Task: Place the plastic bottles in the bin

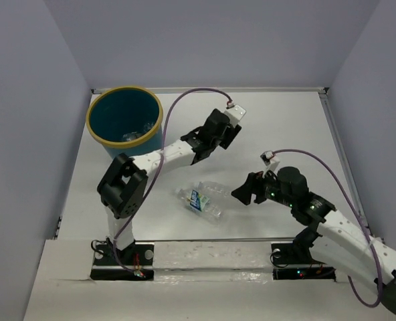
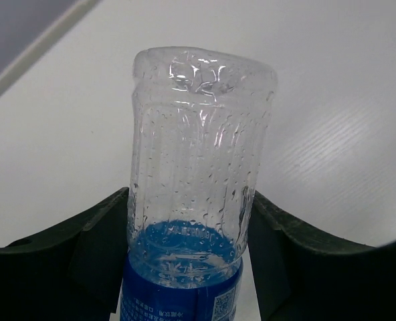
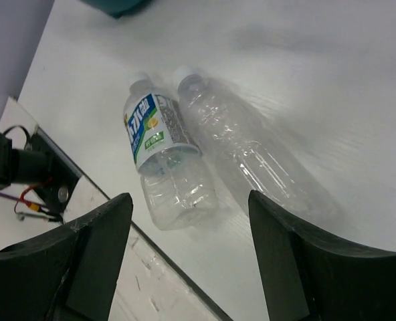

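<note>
Clamping blue-label bottle, left gripper; long axis along gripper, base outward; right gripper spread, seemingly empty.

The left white-and-black jointed arm rises from its base to a black elbow. From there its forearm stretches forward and to the right. Its black two-finger claw is clamped on either side of a clear crinkled plastic bottle with a blue label. The right white-and-black arm bends low and leftward. Its black claw tilts downward, fingers spread wide apart.
</note>
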`<act>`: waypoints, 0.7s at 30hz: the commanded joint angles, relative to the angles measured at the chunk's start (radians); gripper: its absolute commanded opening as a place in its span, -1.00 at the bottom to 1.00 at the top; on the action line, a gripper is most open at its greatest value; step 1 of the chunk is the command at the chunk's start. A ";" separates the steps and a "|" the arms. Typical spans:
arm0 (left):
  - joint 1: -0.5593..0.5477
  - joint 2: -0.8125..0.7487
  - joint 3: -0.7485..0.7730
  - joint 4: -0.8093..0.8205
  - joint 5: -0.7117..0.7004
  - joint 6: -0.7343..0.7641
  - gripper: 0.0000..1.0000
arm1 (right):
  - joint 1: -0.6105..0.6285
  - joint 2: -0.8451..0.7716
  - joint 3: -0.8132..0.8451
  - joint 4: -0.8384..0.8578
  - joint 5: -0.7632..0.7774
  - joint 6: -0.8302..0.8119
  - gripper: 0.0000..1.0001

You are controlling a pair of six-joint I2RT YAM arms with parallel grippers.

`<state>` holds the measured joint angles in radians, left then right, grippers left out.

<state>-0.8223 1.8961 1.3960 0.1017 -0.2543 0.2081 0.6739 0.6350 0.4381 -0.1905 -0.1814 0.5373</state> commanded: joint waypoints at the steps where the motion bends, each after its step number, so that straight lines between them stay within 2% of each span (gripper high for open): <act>1: 0.020 -0.222 0.063 0.048 -0.011 -0.128 -0.02 | 0.016 0.164 0.146 0.097 -0.184 -0.114 0.51; 3: 0.040 -0.297 0.058 0.017 0.000 -0.200 -0.02 | 0.073 0.264 0.195 0.060 -0.190 -0.169 0.52; 6: 0.058 -0.425 0.008 0.006 -0.011 -0.272 -0.02 | 0.166 0.379 0.315 -0.038 -0.031 -0.227 0.61; 10: 0.127 -0.627 -0.067 -0.028 -0.031 -0.384 0.00 | 0.303 0.517 0.428 -0.098 0.006 -0.299 0.95; 12: 0.167 -0.698 -0.098 -0.037 -0.042 -0.424 0.00 | 0.337 0.574 0.499 -0.154 0.064 -0.339 0.97; 16: 0.314 -0.846 -0.141 -0.098 -0.068 -0.498 0.01 | 0.357 0.707 0.586 -0.222 0.143 -0.372 0.98; 21: 0.457 -0.922 -0.140 -0.169 -0.062 -0.518 0.01 | 0.377 0.807 0.651 -0.259 0.175 -0.396 0.93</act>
<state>-0.4435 1.0126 1.2678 -0.0204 -0.3016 -0.2550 1.0302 1.3975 1.0134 -0.3843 -0.0765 0.1940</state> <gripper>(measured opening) 0.712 0.984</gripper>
